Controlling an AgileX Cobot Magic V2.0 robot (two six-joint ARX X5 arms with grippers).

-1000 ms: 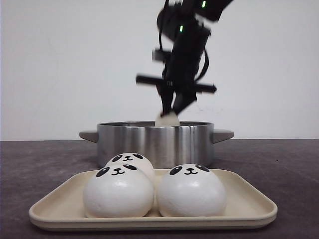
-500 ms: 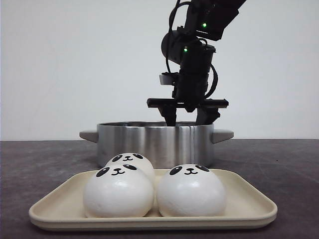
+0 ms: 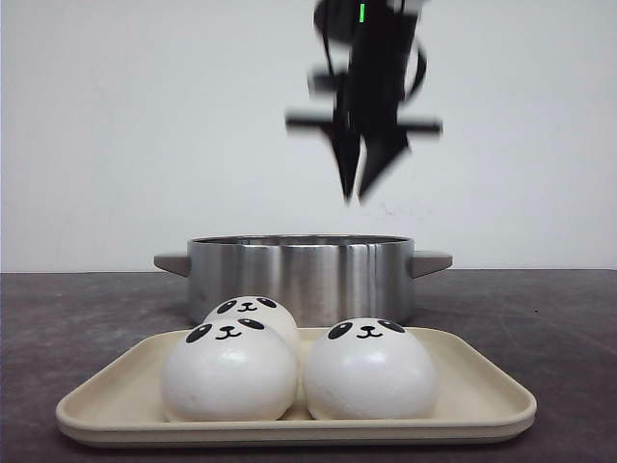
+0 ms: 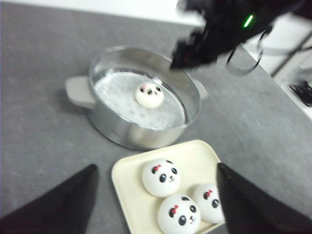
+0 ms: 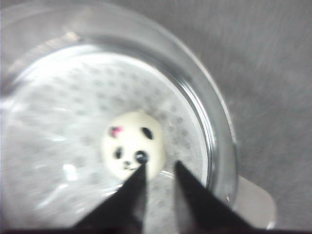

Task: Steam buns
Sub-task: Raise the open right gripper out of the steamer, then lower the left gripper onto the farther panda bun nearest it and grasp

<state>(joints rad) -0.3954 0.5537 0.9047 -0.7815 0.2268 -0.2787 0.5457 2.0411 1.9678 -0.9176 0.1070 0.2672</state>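
Three white panda-face buns [image 3: 228, 371] [image 3: 369, 369] [image 3: 253, 311] sit on a cream tray [image 3: 482, 386] at the front. A fourth bun [image 5: 132, 144] lies on the perforated plate inside the steel pot [image 3: 299, 275]; it also shows in the left wrist view [image 4: 149, 94]. My right gripper [image 3: 355, 198] hangs well above the pot, blurred, its fingers drawn almost together with only a narrow gap and nothing in it [image 5: 160, 164]. My left gripper [image 4: 156, 167] is wide open and empty, high above the tray [image 4: 131, 195] and its buns [image 4: 161, 177].
The pot has a grey handle [image 3: 429, 260] on each side and stands just behind the tray on a dark grey table [image 3: 540, 318]. A white wall is behind it. The table's far edge and some cables [image 4: 302, 90] lie beyond the pot.
My right gripper lowered the bun into the pot, let go of it with fingers spread, then rose clear above the rim with its fingers drawn together.
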